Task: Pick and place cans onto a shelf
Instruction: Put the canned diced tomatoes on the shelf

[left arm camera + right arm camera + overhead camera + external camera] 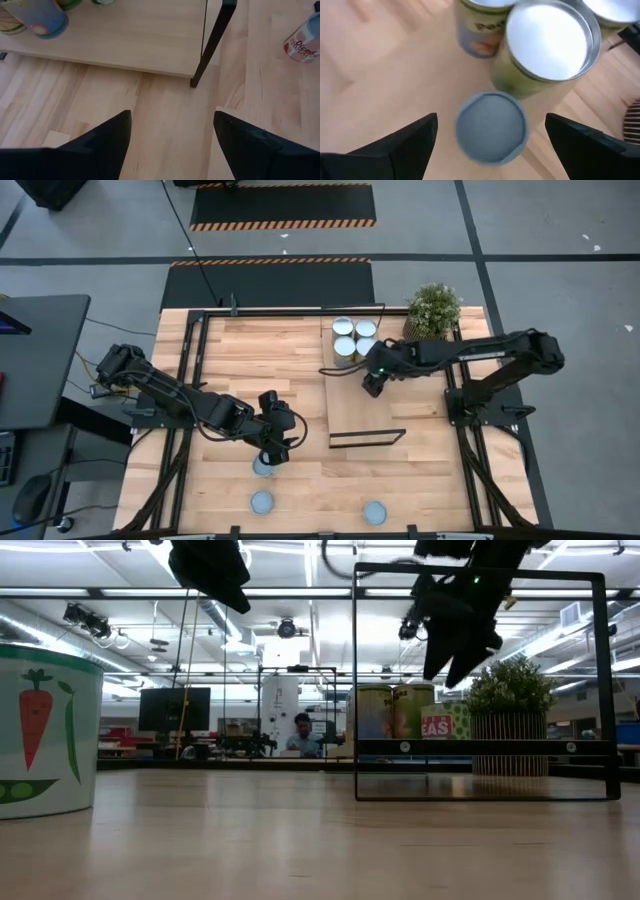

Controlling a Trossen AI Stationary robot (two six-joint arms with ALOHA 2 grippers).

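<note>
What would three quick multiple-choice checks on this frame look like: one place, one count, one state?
1. Where is the potted plant?
A. On the shelf
B. By the left arm's base
C. At the tabletop's far corner, right arm's side

2. How many cans stand on the tabletop, off the shelf?
A. Three
B. One
C. Six

3. What is the state of the right gripper?
A. Shut on a can
B. Open above a grey-topped can
C. Out of view

Key:
C, the plant sits beside the shelf's far end.
A, two cans stand near the front edge and one below the left gripper.
B, the fingers stand wide of the can on both sides.
</note>
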